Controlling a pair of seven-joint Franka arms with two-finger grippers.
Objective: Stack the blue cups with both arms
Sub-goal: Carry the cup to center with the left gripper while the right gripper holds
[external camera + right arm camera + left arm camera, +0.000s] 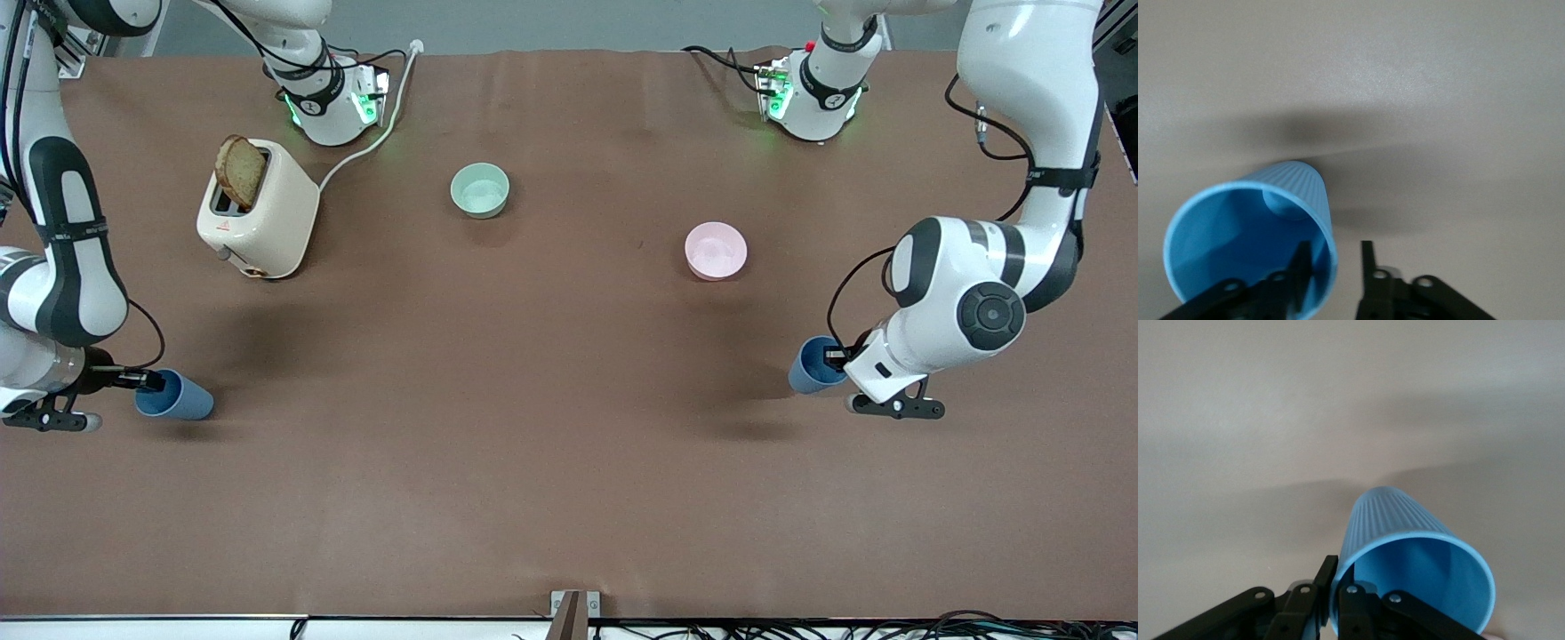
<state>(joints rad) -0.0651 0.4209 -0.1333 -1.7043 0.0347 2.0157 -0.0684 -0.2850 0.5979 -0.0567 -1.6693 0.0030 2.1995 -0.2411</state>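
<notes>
Two blue cups show in the front view, one near each end of the table. The cup [807, 372] at the left arm's end is tilted, its mouth toward my left gripper [834, 357]. In the left wrist view that gripper [1340, 577] is shut on this cup's [1405, 520] rim, one finger inside and one outside. The other cup [182, 400] is at the right arm's end, its mouth toward my right gripper [151, 382]. In the right wrist view that gripper [1334, 250] is open astride the cup's [1238, 227] rim. One finger is inside and the outer one stands clear of the wall.
A cream toaster [267, 218] with a slice of bread [240, 171] stands near the right arm's base, its white cable [373, 147] running toward the base. A mint-green bowl [480, 190] and a pale pink bowl [716, 251] sit mid-table, farther from the camera than the cups.
</notes>
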